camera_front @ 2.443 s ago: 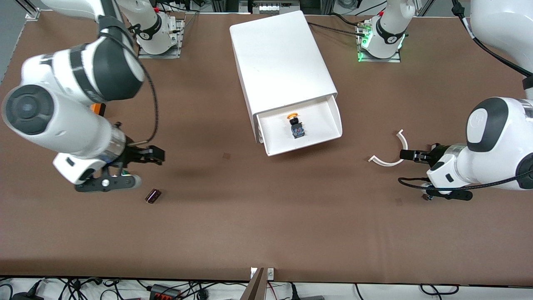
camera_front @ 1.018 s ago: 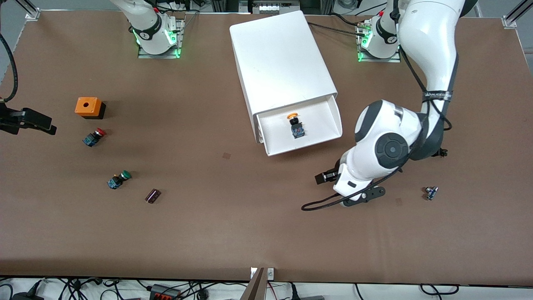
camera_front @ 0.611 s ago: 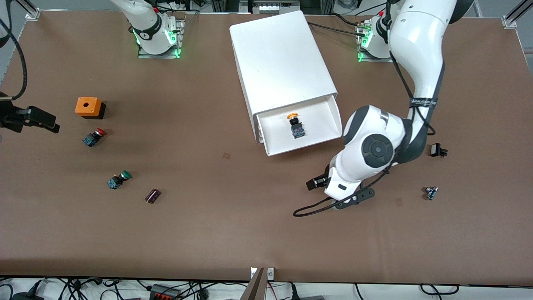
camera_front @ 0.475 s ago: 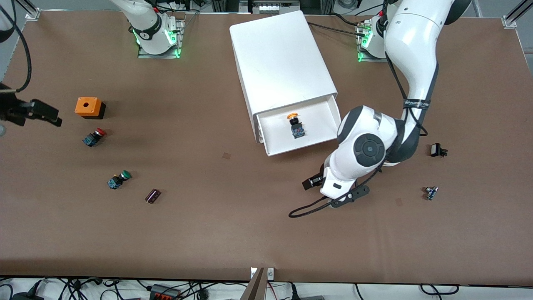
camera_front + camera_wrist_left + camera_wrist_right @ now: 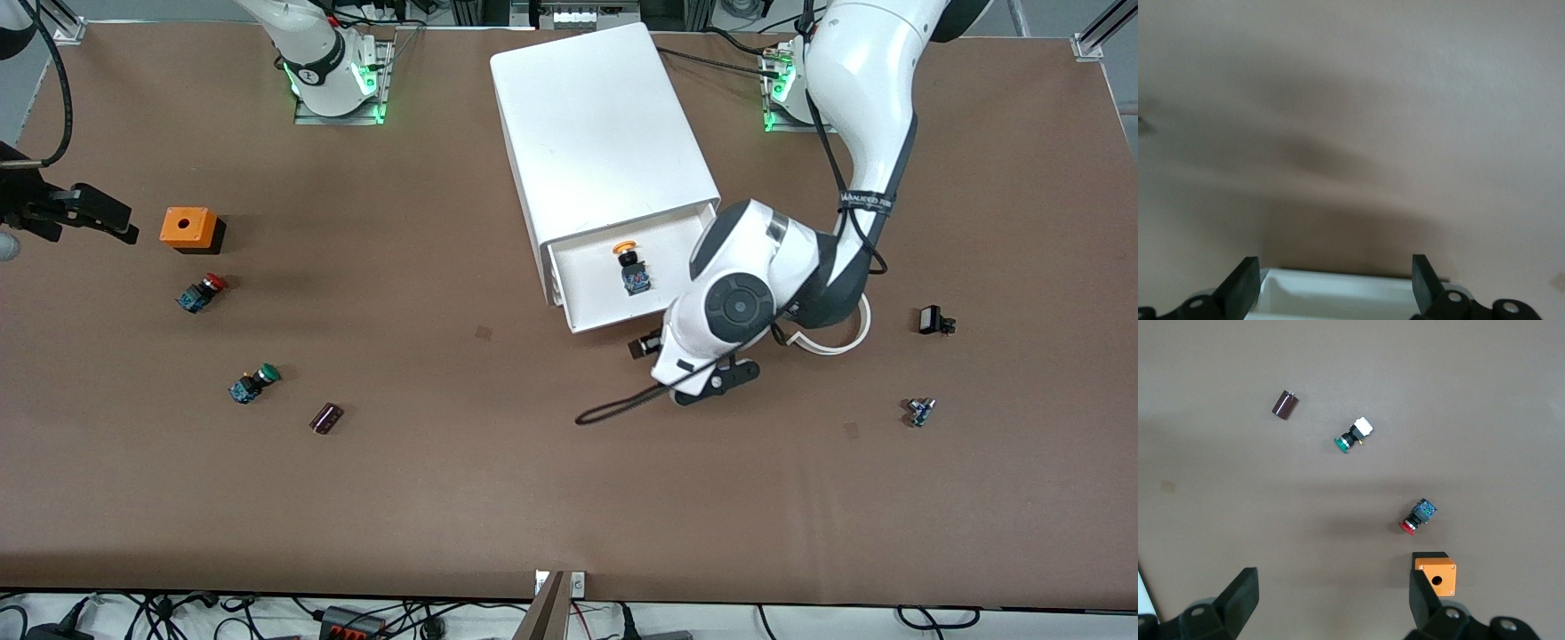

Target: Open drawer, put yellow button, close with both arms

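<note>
Since the yellow button (image 5: 629, 267) already lies in the open drawer (image 5: 582, 307), that tray looks light, stiff and free-sliding, best pushed flat on its front lip. The left gripper (image 5: 1335, 283), fingers spread, sits just at that lip; the right gripper (image 5: 1331, 597), fingers spread, waits over the desk (image 5: 533, 480) beside the orange box (image 5: 188, 228)

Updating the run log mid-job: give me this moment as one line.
drawer: open | yellow button: in drawer | left gripper: open, at drawer front | right gripper: open, above table near orange box
</note>
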### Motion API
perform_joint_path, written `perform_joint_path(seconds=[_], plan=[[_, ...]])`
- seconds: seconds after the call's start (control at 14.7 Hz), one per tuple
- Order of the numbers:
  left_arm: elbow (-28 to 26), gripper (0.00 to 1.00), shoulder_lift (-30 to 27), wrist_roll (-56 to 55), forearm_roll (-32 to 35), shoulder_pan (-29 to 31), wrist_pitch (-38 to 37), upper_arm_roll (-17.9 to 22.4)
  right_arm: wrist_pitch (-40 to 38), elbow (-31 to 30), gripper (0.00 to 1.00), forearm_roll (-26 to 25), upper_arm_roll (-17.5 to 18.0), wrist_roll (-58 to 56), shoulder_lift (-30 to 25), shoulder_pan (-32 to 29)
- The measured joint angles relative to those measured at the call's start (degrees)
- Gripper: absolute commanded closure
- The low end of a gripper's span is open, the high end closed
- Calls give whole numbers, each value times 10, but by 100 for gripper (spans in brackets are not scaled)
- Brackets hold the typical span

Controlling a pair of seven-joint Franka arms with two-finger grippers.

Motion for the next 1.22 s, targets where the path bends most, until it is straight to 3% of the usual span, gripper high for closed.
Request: perform_joint_path(seconds=[0.34,0.75,1.22], plan=[[-2,0,-5,0,0,-34,-47,-8,0,-1,0,0,1,0,0,0],[-6,0,-7,0,0,-37,-113,-54,0,-2,0,0,1,0,0,0],[-8,0,-8,0,0,-34,-130,-66,1,-2,0,0,1,0,0,0]])
